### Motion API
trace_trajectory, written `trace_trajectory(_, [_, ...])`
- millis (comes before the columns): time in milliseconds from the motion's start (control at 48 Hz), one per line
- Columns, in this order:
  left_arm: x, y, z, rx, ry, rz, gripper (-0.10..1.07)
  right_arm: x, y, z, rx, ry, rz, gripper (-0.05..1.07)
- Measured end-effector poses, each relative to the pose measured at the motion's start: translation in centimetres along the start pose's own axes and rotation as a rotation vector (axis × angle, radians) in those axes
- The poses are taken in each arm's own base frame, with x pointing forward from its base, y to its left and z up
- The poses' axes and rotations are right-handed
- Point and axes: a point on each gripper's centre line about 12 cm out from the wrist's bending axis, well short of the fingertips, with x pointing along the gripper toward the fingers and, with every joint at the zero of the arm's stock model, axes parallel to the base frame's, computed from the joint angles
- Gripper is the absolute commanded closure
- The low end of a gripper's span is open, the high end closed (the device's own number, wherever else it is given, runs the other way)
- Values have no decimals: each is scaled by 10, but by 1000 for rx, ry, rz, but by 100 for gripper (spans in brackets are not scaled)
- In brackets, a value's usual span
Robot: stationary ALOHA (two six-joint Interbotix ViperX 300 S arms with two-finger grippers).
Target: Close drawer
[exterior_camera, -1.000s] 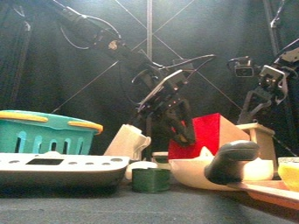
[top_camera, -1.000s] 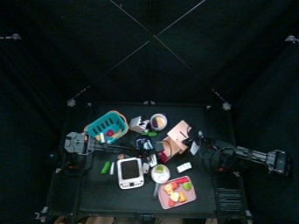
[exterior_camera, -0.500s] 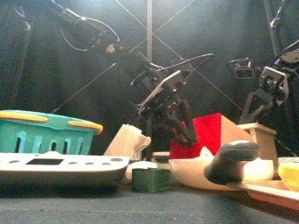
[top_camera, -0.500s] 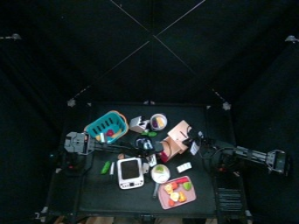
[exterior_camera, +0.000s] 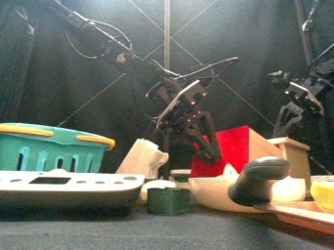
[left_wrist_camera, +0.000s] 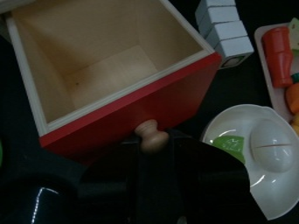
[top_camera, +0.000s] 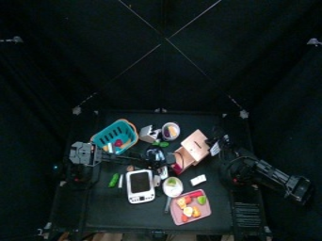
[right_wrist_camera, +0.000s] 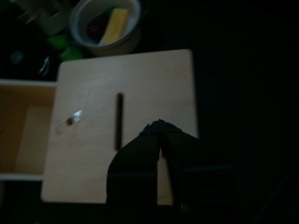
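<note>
Drawer (left_wrist_camera: 111, 66) stood pulled out of its tan wooden unit (right_wrist_camera: 117, 122) near the middle of the table (top_camera: 107, 202), its pale empty compartment facing up and its red front panel toward the left gripper (left_wrist_camera: 149, 162). From the left wrist, that gripper sat right at the small wooden knob (left_wrist_camera: 149, 133) on the red front, jaws parted at a fair width around it; whether the pads actually touched the knob was hard to tell, since the fingers were dark against the dark table. A white bowl (left_wrist_camera: 263, 153) lay just beside the drawer front. The right gripper (right_wrist_camera: 160, 131) hung above the unit's flat top, its jaws drawn together to a point, apart from the wood. In the front view the red panel (exterior_camera: 235, 148) showed behind the white bowl, well to the right of the teal basket (exterior_camera: 50, 146).
</note>
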Motion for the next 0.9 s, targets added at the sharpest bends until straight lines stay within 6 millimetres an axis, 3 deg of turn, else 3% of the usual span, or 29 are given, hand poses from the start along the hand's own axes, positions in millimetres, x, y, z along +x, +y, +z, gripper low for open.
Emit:
trace_trajectory(188, [9,2,-10,-4,28,4,51,5,-2,-8,24,52,-6,99])
trace_trajectory(646, [23,3,-25,-1,63,6,51,11,-1,-5,27,76,-8,99])
trace_trajectory(896, [24,6,-24,-3,57,7,51,9,-20,-4,81,62,-79,99])
